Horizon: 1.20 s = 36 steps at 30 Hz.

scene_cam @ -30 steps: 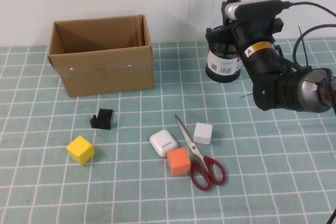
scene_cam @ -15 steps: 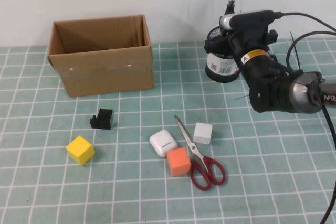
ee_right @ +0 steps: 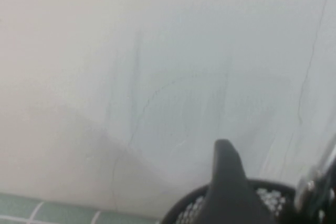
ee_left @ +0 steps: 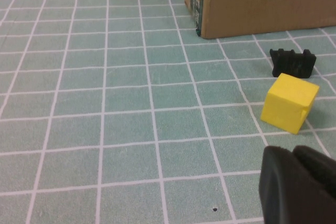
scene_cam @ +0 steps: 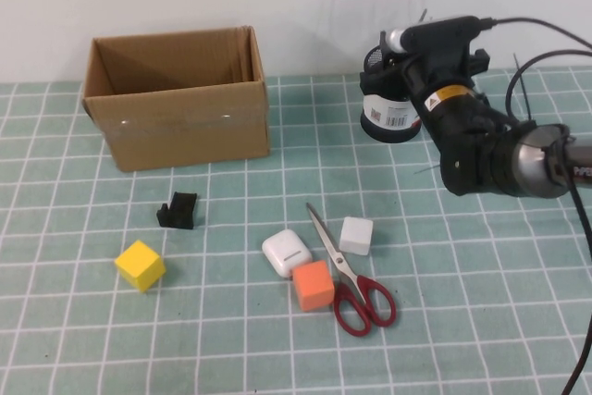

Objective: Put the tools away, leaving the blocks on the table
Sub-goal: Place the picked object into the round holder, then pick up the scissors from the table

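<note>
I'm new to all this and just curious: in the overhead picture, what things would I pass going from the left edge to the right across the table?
Cardboard box → yellow block → black clip → white earbud case → orange block → red-handled scissors → black mesh cup → right gripper, over the cup.

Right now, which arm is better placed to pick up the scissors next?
The right arm. Its pincer is over the mesh cup, on the same side as the scissors. The left pincer sits closed near the yellow block, farther away.
</note>
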Tool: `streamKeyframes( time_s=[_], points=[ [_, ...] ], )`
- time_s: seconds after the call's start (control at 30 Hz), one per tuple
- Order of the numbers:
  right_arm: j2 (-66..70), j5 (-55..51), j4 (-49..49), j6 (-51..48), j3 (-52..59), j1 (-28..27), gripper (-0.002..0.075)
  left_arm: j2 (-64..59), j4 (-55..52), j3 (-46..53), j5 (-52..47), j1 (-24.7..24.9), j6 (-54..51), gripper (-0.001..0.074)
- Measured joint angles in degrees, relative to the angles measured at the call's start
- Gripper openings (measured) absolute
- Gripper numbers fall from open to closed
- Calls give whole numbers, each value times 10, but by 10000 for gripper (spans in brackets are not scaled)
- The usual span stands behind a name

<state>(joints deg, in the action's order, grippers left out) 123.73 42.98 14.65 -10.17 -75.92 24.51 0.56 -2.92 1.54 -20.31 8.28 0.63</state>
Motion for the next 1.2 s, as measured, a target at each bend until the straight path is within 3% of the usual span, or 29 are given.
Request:
streamKeyframes(
  time_s=[0.23,0.57,0.93,1.2],
  points=[
    [-77,-87,36,-75,0,15,315,0,0,0,0,0,0,-4],
    [-229,-488,71,-137,0,41,85,0,0,0,0,0,0,-4],
    [-257,-866,21,43,0,41,62,0,0,0,0,0,0,-4],
    [-254,-951,-38,98,-6,74,63,0,0,0,0,0,0,-4]
  ],
)
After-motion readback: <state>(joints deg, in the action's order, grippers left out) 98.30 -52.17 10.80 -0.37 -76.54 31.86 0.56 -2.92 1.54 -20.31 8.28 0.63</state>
